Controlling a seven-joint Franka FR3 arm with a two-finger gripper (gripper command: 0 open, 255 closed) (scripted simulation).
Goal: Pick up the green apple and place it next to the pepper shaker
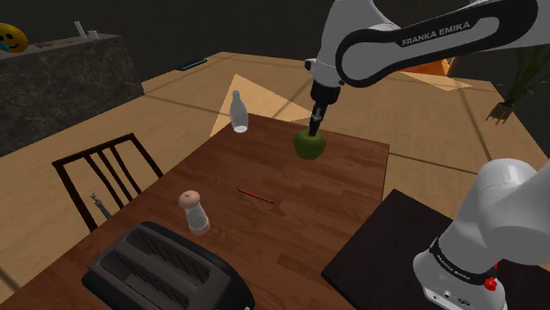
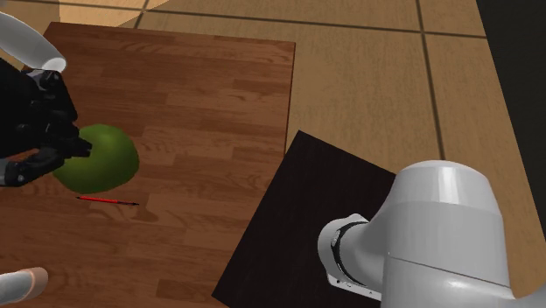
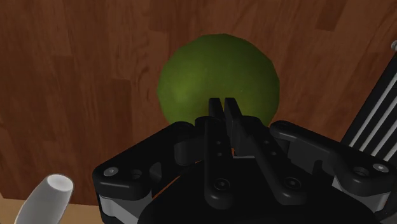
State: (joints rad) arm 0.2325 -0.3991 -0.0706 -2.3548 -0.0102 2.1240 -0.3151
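Observation:
A green apple (image 1: 309, 145) (image 2: 101, 162) (image 3: 210, 70) is held up above the brown wooden table (image 1: 291, 238). My black gripper (image 1: 317, 121) (image 2: 70, 144) (image 3: 222, 102) hangs directly over the apple's top, its two fingers nearly closed, gripping the apple there. The pepper shaker (image 1: 195, 211) (image 2: 22, 282), pale with a pinkish domed top, stands upright nearer the toaster, well away from the apple.
A white bottle (image 1: 238, 113) (image 3: 48, 194) stands at the table's far edge, beside the apple. A thin red stick (image 1: 256, 195) (image 2: 107, 201) lies between apple and shaker. A black toaster (image 1: 163, 269) sits at the near end. A dark chair (image 1: 101, 172) stands alongside.

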